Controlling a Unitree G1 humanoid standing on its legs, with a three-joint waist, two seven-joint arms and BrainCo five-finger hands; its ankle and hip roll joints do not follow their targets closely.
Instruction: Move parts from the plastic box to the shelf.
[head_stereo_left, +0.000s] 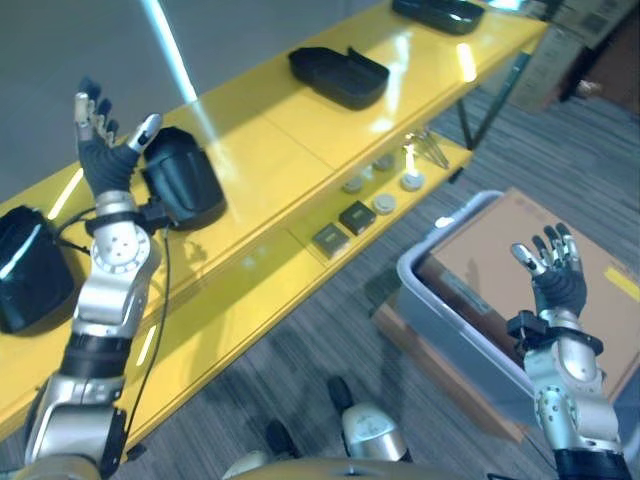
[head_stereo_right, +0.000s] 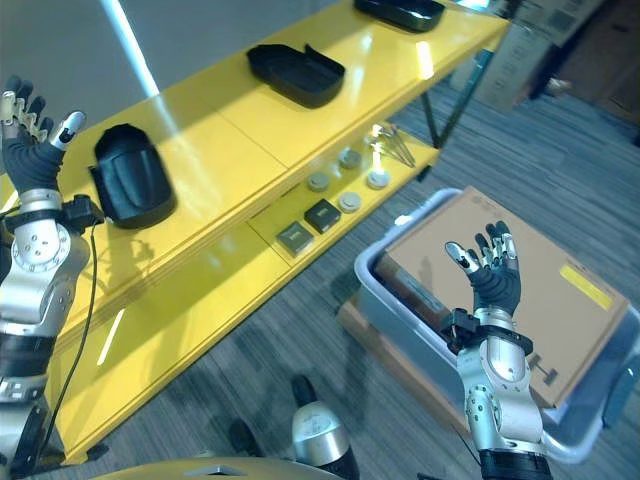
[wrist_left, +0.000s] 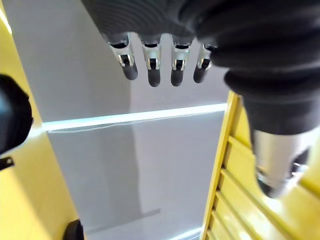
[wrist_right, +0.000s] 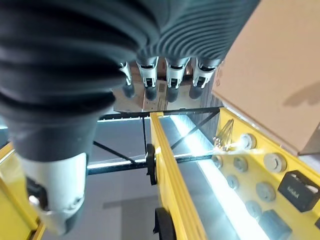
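Hands are both empty as I look down. My left hand (head_stereo_left: 105, 150) is raised over the top board of the yellow shelf (head_stereo_left: 300, 130), fingers spread and straight, just beside a black moulded part (head_stereo_left: 182, 177) that lies on that board; I cannot tell whether the thumb touches it. Three more black parts lie on the same board: one at the near left (head_stereo_left: 30, 265), one farther along (head_stereo_left: 338, 76), one at the far end (head_stereo_left: 440, 14). My right hand (head_stereo_right: 488, 268) hovers with fingers straight and relaxed over the grey plastic box (head_stereo_right: 400, 310), on the floor to the right of the shelf. A brown cardboard carton sits in the box, hiding what is inside. On the lower board I see round grey discs (head_stereo_left: 385, 203) and two small dark blocks (head_stereo_left: 342, 228).
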